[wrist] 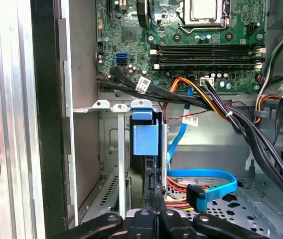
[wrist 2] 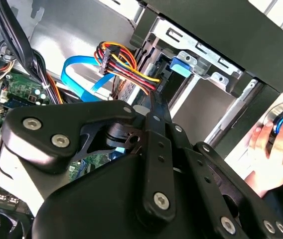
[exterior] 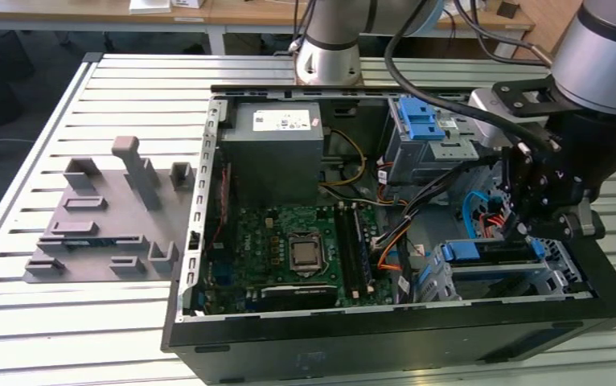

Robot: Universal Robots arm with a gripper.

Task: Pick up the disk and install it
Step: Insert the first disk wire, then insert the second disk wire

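Note:
The disk [exterior: 487,252] sits in the lower metal drive cage [exterior: 565,273] at the front corner of the open computer case, on the exterior view's right. Its blue carrier end [wrist: 145,134] shows in the slot, with the dark drive edge below it. The same blue end [wrist 2: 180,67] appears in the second wrist view. My gripper [exterior: 515,233] hangs just above the cage. Its black fingers are pressed together, and the tip [wrist: 154,195] is at the disk's edge, pointing into the slot [wrist 2: 156,103]. Whether the tip touches the disk, I cannot tell.
A bundle of coloured power wires [wrist 2: 126,67] and a blue flat cable [wrist: 209,181] run close beside the cage. The motherboard [exterior: 286,249], grey power-supply box [exterior: 276,149] and an upper cage with a blue latch [exterior: 424,127] share the case. A person's hand [wrist 2: 268,149] rests outside the case wall.

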